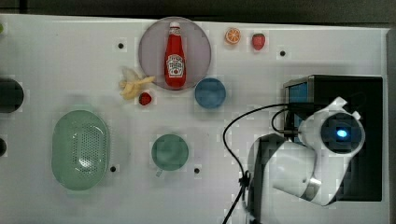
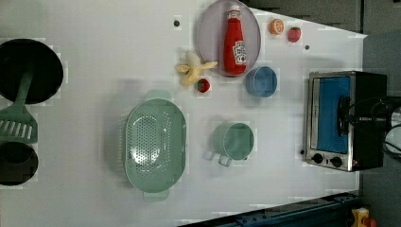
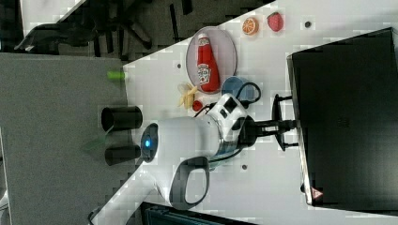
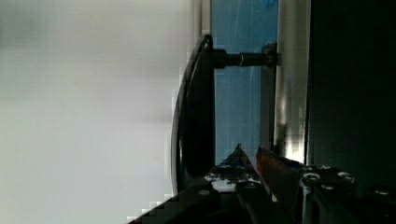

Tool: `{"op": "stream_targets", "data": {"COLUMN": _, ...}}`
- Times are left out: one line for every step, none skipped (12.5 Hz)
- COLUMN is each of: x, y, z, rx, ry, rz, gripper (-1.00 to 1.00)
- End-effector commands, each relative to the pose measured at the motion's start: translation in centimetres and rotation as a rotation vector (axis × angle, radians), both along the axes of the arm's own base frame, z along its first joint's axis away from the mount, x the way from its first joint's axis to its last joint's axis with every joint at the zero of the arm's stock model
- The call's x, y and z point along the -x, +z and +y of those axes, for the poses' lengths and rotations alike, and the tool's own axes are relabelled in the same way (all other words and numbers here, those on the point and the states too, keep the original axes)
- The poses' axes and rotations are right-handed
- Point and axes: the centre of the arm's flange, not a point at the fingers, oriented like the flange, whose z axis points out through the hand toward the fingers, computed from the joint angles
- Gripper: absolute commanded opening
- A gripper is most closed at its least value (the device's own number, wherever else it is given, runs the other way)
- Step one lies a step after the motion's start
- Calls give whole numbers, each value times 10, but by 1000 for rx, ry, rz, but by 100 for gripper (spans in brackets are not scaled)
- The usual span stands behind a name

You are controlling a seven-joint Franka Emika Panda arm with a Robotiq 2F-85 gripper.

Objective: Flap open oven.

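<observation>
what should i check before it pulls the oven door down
1. Door position: the oven door stands flush in its frame, not flapped open yet. ok as a start.
2. Gripper at handle: the gripper is at the handle in the right view. ok.
3. Grip on handle: the wrist view shows the fingers by the bar, but whether they clamp it is unclear. cannot tell.
4. Drop path: the table in front of the door is bare; the green cup and blue bowl sit clear. ok.
5. Cable: a black cable loops near the arm, in front of the door. not ok.
</observation>
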Motion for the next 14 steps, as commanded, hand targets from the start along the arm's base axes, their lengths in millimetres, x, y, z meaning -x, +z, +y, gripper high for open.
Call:
{"op": "stream_targets", "data": {"x": -16, "y": -9, "z": 52, "rx": 53, "ry": -42, "rz": 10, "gripper": -65}}
{"op": "stream_targets", "data": {"x": -18, "y": -13, "z": 63, "rx": 72, "ry": -42, "rz": 20, "gripper": -65}}
{"op": "stream_targets", "data": {"x": -19, "y": -17, "z": 75, "rx": 88, "ry": -35, "rz": 29, "gripper": -65}}
{"op": "stream_targets", "data": {"x": -20, "y": -23, "z": 87, "rx": 104, "ry": -20, "rz": 38, "gripper": -65}}
{"op": "stream_targets", "data": {"x": -21, "y": -29, "z": 99, "rx": 119, "ry": -6, "rz": 47, "gripper": -65}}
{"op": "stream_targets", "data": {"x": -22, "y": -36, "z": 109, "rx": 135, "ry": 7, "rz": 56, "gripper": -65}}
{"op": "stream_targets", "data": {"x": -23, "y": -45, "z": 120, "rx": 154, "ry": 29, "rz": 69, "gripper": -65}}
{"op": "stream_targets", "data": {"x": -25, "y": -54, "z": 132, "rx": 180, "ry": 48, "rz": 79, "gripper": -65}}
{"op": "stream_targets", "data": {"x": -26, "y": -65, "z": 144, "rx": 206, "ry": 47, "rz": 83, "gripper": -65}}
{"op": "stream_targets", "data": {"x": -26, "y": -76, "z": 156, "rx": 229, "ry": 24, "rz": 79, "gripper": -65}}
{"op": "stream_targets", "data": {"x": -26, "y": -89, "z": 169, "rx": 254, "ry": -7, "rz": 71, "gripper": -65}}
{"op": "stream_targets", "data": {"x": -25, "y": -101, "z": 182, "rx": 284, "ry": -25, "rz": 65, "gripper": -65}}
{"op": "stream_targets", "data": {"x": -24, "y": -115, "z": 194, "rx": 320, "ry": -17, "rz": 61, "gripper": -65}}
{"op": "stream_targets", "data": {"x": -23, "y": -128, "z": 205, "rx": 355, "ry": -8, "rz": 54, "gripper": -65}}
